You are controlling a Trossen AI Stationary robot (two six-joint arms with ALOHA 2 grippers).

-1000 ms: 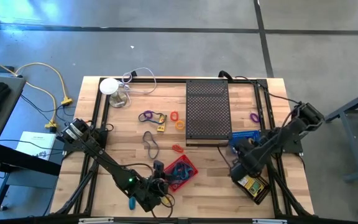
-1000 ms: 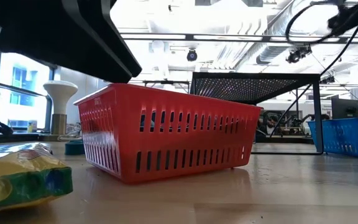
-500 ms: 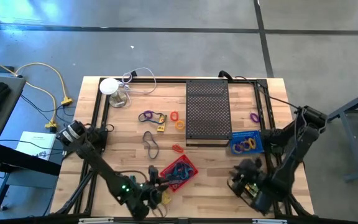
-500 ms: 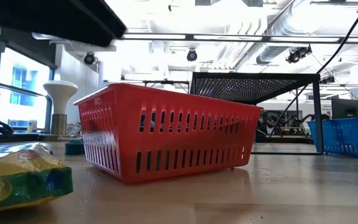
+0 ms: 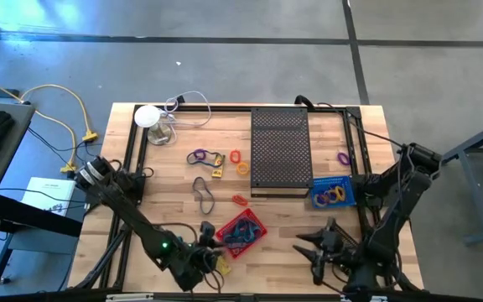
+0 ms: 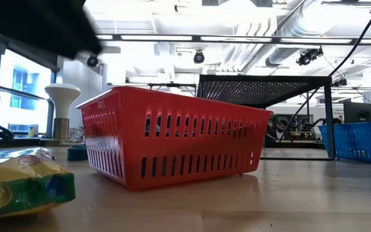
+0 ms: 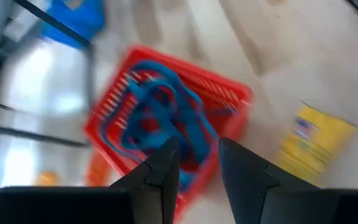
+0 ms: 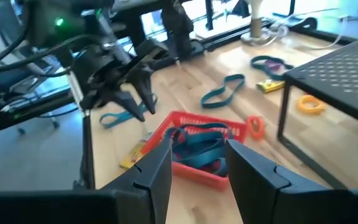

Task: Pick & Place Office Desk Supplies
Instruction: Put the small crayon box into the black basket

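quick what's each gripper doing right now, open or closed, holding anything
Left gripper: open, empty, above the red basket.
Right gripper: open, empty, near the table's front edge.

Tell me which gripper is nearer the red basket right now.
Left. The left gripper sits right beside the red basket, open and empty; the right gripper is farther off on its other side, also open.

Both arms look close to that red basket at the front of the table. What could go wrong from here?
The left gripper, open and empty, hovers beside the red slotted plastic basket; a careless reach could shove the basket. A small yellow packet lies right beside that gripper and might be knocked off the front edge. The right gripper, also open, points toward the same spot, so the arms could bump.
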